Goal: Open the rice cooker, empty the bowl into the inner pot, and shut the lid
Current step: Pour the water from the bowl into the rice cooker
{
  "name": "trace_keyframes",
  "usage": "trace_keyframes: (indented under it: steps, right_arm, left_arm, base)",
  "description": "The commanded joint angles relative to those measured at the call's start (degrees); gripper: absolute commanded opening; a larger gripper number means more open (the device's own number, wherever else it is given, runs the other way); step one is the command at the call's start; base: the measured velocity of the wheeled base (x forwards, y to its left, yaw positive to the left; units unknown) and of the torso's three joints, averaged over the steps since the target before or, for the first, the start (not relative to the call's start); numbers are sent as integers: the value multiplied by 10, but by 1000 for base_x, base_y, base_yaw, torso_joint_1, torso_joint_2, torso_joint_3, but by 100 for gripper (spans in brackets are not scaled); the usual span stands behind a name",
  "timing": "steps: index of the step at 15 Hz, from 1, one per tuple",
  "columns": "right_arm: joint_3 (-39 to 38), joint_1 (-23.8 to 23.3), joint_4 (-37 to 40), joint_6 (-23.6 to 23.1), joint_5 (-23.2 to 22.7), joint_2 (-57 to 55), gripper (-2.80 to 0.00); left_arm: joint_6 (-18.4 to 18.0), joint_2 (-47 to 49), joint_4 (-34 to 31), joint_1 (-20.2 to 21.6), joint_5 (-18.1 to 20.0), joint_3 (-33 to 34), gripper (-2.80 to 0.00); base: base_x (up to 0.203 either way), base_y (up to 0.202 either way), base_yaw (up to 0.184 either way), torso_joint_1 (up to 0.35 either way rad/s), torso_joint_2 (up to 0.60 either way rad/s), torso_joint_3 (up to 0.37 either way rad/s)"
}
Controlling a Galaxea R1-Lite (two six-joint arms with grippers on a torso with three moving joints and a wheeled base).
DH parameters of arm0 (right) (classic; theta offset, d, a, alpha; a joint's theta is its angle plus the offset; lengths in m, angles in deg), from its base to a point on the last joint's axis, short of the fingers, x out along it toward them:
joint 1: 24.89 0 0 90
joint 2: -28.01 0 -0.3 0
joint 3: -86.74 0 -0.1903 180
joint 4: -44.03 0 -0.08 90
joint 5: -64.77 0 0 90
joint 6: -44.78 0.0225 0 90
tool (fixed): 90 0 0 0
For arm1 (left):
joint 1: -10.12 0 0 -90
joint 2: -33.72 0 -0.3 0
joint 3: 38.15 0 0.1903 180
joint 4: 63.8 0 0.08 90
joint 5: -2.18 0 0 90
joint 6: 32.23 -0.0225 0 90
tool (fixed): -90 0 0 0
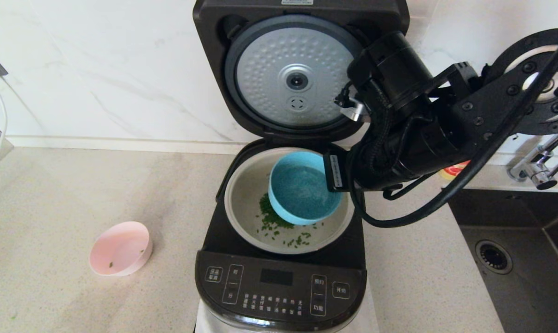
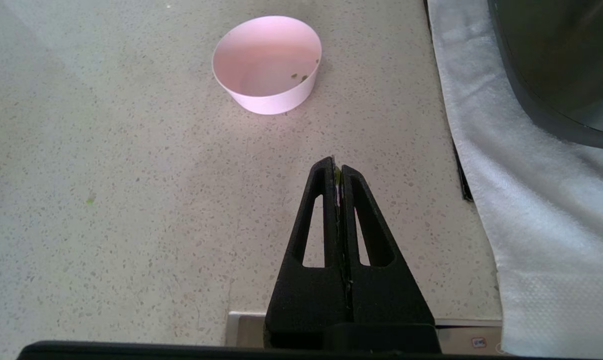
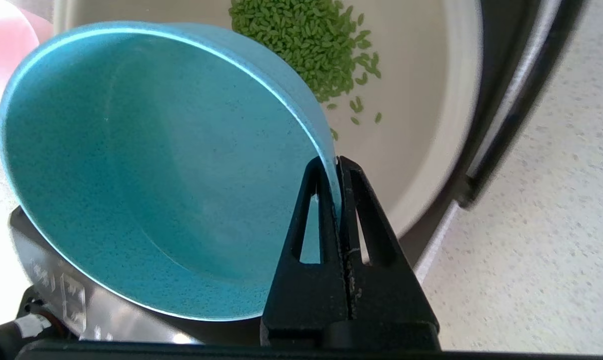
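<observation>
The black rice cooker point(image 1: 279, 286) stands open, its lid point(image 1: 297, 76) raised against the wall with the dimpled silver disc showing. The pale inner pot point(image 1: 242, 203) holds green grains point(image 1: 267, 217), also seen in the right wrist view point(image 3: 306, 45). My right gripper point(image 3: 337, 162) is shut on the rim of a blue bowl point(image 3: 146, 170), held roughly upright above the pot point(image 3: 421, 125); the bowl point(image 1: 302, 187) looks to hold clear water. My left gripper point(image 2: 336, 167) is shut on nothing above the counter, near the pink bowl point(image 2: 267, 62).
A pink bowl point(image 1: 120, 249) with a few green grains sits on the counter left of the cooker. A dark sink point(image 1: 515, 259) and tap point(image 1: 536, 171) lie to the right. A white cloth point(image 2: 531, 200) lies under the cooker.
</observation>
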Motion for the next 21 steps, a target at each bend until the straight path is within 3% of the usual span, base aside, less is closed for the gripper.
trace_keyframes:
  steps: [1,8,14,17,21]
  right_arm:
    - [0,1,-7,1,1,-18,-280]
    - [0,3,-64,1,12,-37,-280]
    - [-2,25,-121,1,107,-48,-280]
    - [-2,38,-162,-7,188,-58,-280]
    - [-2,41,-167,-13,230,-58,-280]
  left_arm:
    - [0,1,0,0,0,0,-280]
    - [0,1,0,0,0,0,-280]
    - [0,1,0,0,0,0,-280]
    - [0,1,0,0,0,0,-280]
    - [0,1,0,0,0,0,-280]
  base:
    - [0,0,0,0,0,0]
    - [0,0,0,0,0,0]
    - [0,0,0,0,0,0]
    - [0,0,0,0,0,0]
    - [0,0,0,0,0,0]
